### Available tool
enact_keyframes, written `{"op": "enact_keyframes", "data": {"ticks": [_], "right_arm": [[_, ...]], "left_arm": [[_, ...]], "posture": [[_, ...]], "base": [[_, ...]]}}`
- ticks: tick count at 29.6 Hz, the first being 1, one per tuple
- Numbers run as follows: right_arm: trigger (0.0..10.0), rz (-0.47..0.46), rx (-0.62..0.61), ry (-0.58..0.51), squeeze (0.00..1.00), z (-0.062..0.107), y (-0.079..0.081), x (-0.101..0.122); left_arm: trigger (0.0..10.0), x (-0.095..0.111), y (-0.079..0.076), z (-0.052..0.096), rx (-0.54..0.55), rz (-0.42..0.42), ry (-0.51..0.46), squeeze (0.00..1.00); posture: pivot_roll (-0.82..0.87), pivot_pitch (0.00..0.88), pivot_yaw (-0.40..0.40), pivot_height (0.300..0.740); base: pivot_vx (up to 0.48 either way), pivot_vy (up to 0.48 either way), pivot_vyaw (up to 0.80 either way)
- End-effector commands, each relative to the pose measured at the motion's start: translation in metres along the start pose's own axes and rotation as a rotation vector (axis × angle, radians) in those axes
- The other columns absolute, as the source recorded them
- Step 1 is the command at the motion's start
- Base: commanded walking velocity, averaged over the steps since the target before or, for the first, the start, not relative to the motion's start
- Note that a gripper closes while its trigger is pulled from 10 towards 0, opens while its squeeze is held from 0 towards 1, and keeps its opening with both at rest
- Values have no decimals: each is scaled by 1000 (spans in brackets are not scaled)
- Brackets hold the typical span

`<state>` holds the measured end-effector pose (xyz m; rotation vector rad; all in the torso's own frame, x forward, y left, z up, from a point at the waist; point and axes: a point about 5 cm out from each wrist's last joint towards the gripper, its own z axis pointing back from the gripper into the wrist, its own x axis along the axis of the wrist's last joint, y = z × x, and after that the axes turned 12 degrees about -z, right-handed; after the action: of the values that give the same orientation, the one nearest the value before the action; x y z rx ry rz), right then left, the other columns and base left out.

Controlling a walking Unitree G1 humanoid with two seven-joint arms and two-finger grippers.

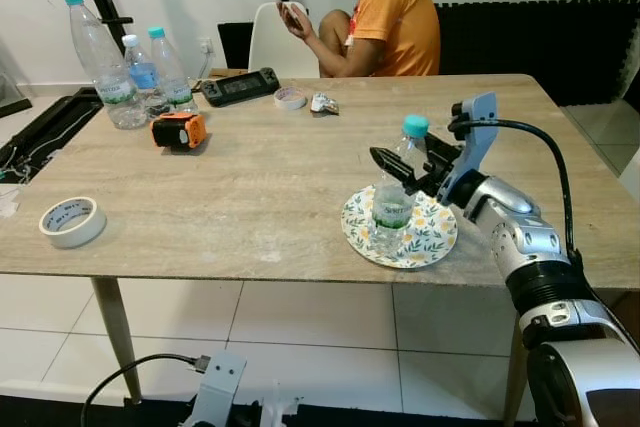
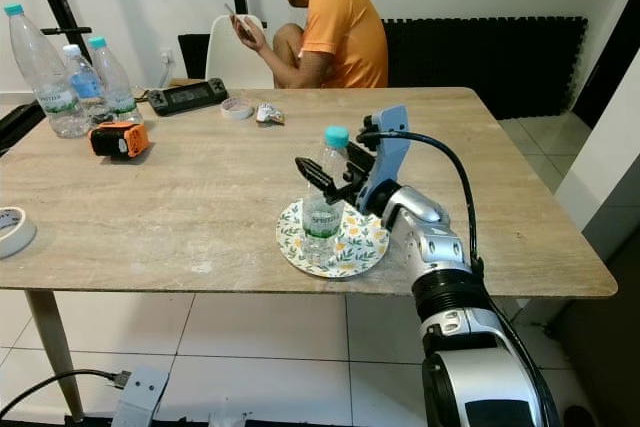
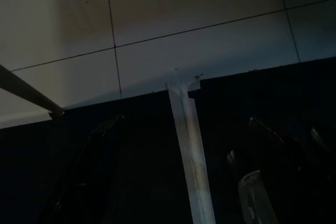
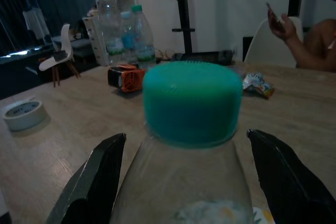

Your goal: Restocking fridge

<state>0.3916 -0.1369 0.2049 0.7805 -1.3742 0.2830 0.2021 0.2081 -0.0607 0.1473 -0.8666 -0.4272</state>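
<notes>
From the head views, a bottle [image 1: 395, 199] is seen upright on a plate [image 1: 436, 237] at the bench's [image 1: 250, 187] near edge, with the right end effector [image 1: 400, 172] at its shoulder. In the right wrist view, the cap [image 4: 192, 102] is flanked by widely spread fingers [image 4: 94, 182], neither touching. In the dark left wrist view, whether the left end effector [image 3: 178, 171] is spread cannot be told.

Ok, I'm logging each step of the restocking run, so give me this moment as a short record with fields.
target: water bottle with teal cap, upright on floral plate
right gripper: open, fingers either side of the bottle's neck, not closed on it
left gripper: hanging idle near the floor
surface: wooden table
elsewhere on table: three more bottles, tape roll
bystander: person seated behind table
</notes>
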Motion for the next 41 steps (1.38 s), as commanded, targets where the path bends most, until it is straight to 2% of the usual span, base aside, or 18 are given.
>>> {"op": "enact_keyframes", "data": {"ticks": [1,9,14,19,26,34,41], "right_arm": [[10000,10,-9,33,0,-2,0,0],[10000,58,-33,103,0,-8,3,14],[10000,74,-45,155,0,-8,4,17],[10000,80,-49,190,0,-8,4,16],[10000,75,-58,184,0,-6,5,23],[10000,79,-74,177,0,-3,4,31],[10000,105,-69,159,0,2,7,48]], "left_arm": [[10000,-4,6,1,18,6,27,0],[10000,2,14,-2,25,2,26,0],[10000,6,22,-3,43,12,16,0],[10000,7,20,-3,38,7,14,0],[10000,7,12,-4,13,1,12,0],[10000,2,12,-3,10,3,48,0],[10000,-3,13,-2,17,10,84,0]], "posture": [[-110,91,-5,740],[-120,119,4,740],[-116,106,1,740],[-117,93,3,740],[-121,98,11,740],[-118,88,12,740],[-128,81,17,740]], "base": [[0,0,0],[0,0,0],[0,0,0],[0,0,0],[0,0,0],[0,0,0],[0,0,0]]}}
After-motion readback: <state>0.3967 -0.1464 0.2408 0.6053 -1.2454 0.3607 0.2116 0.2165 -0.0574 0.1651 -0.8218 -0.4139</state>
